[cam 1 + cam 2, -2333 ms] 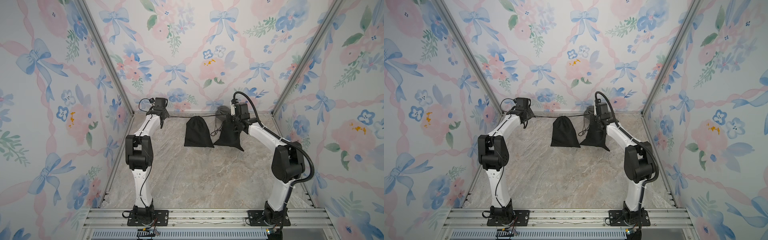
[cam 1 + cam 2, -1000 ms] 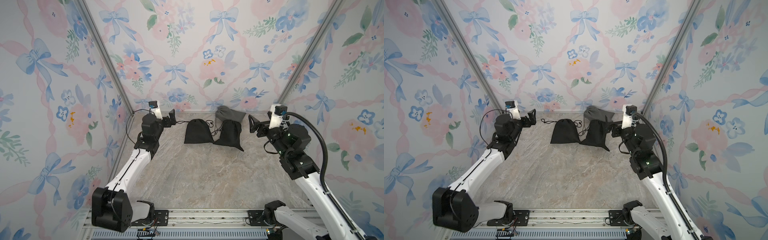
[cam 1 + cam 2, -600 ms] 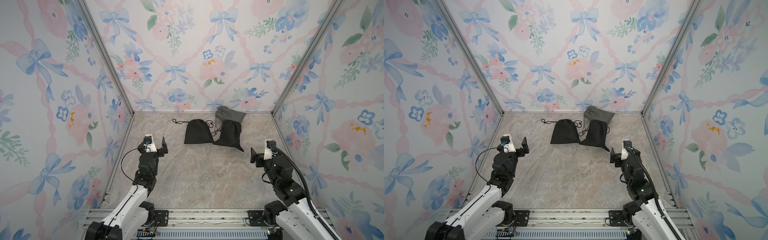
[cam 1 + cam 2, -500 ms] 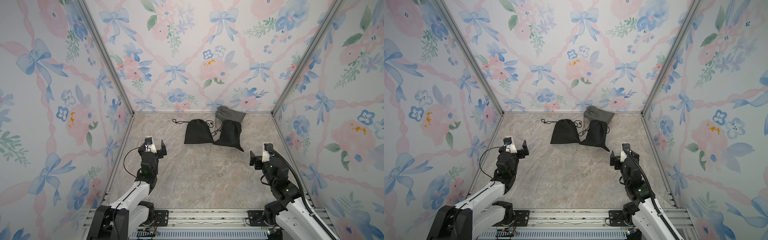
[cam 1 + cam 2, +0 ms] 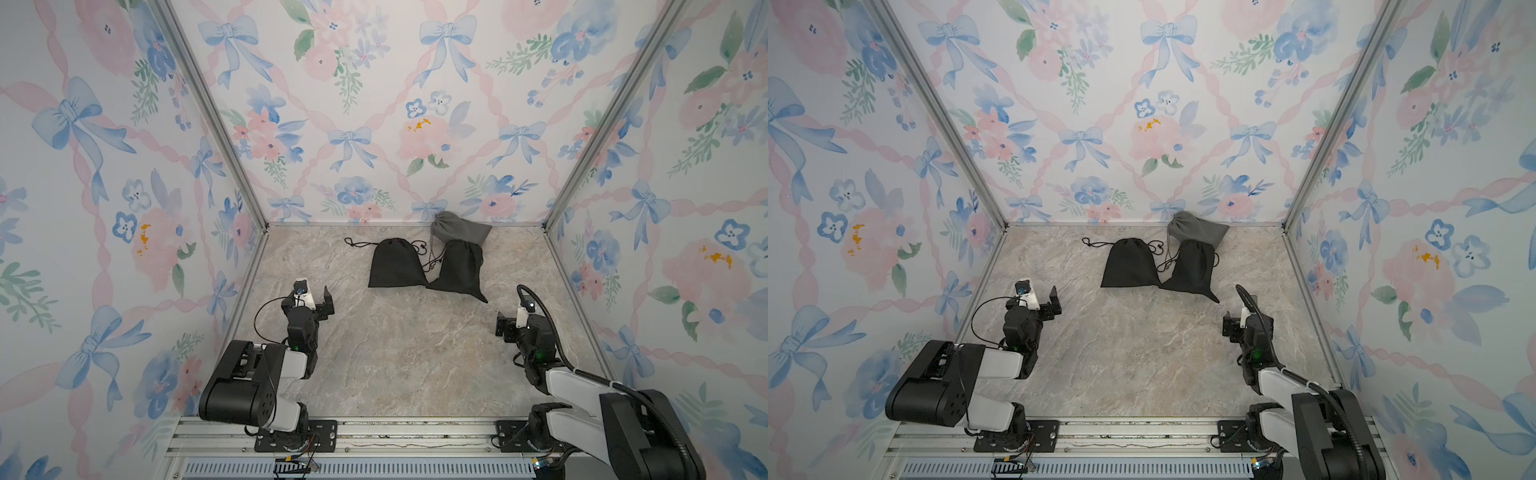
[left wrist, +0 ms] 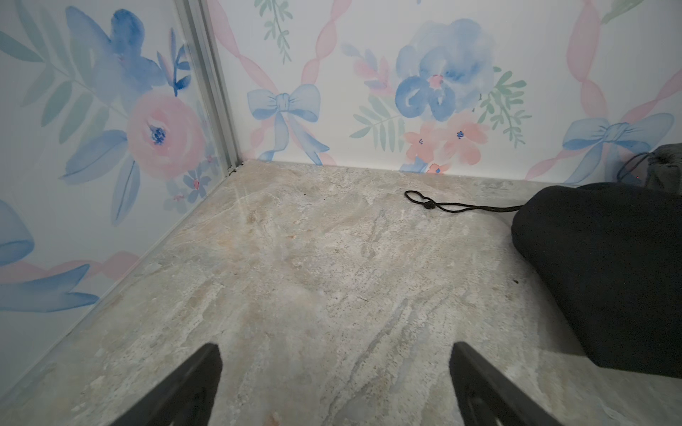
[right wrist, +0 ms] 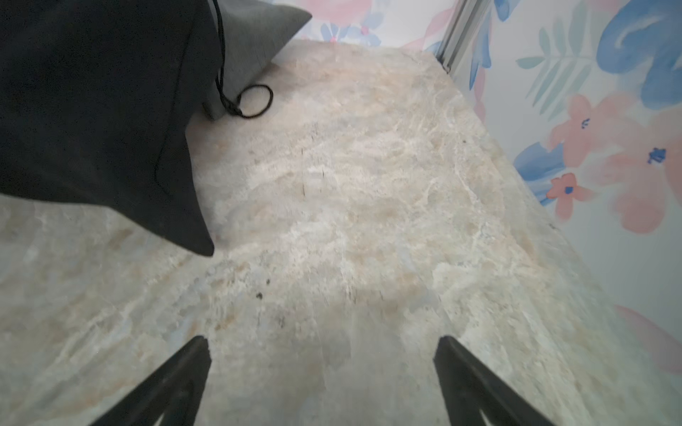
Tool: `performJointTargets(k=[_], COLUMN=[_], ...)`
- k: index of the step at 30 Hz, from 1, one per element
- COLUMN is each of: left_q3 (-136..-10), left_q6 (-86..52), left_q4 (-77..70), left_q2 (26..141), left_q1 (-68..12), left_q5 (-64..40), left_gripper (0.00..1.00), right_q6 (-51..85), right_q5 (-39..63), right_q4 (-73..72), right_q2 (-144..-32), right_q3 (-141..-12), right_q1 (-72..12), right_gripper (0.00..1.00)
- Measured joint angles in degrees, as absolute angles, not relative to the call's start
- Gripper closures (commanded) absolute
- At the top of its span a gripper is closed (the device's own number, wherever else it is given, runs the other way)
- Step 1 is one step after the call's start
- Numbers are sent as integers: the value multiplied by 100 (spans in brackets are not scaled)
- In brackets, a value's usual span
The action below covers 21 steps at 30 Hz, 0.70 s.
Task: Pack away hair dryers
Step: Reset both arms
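No hair dryers show in any view. Two black drawstring pouches (image 5: 397, 264) (image 5: 459, 270) and a grey pouch (image 5: 459, 232) lie closed at the back of the marble table in both top views. The grey one leans on the back wall, partly under the right black pouch (image 5: 1192, 268). My left gripper (image 5: 313, 297) sits low at the front left, open and empty, apart from the left black pouch (image 6: 605, 273). Low at the front right, my right gripper (image 5: 513, 318) is also open and empty. Its wrist view shows bare marble between its fingertips (image 7: 201, 337).
A black drawstring loop (image 6: 428, 204) trails left from the left pouch. Another cord loop (image 7: 254, 101) lies beside the grey pouch (image 7: 258, 33). Floral walls close in the table (image 5: 395, 353) on three sides. A metal rail (image 5: 374, 432) runs along the front edge.
Both arms have drawn back from the pouches at the rear and folded down low toward the front of the table. The pouches stay where they were left.
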<state>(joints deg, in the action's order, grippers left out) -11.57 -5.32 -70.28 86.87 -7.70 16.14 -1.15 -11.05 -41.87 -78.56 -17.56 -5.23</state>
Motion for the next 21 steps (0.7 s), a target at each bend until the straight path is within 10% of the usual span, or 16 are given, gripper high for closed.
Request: performJointTargets(k=[21], left_q3=[-1098], left_q6=[-510], left_q4=[-7518], left_q2=[8884], left_q1=[-735], left_q5=[1767], left_gripper=[2], right_q6=[-3], right_q5=[-316], right_q4=[-5118], right_q2=[-8777], right_q3=[-2204], right_q1=[-128], right_gripper=[3])
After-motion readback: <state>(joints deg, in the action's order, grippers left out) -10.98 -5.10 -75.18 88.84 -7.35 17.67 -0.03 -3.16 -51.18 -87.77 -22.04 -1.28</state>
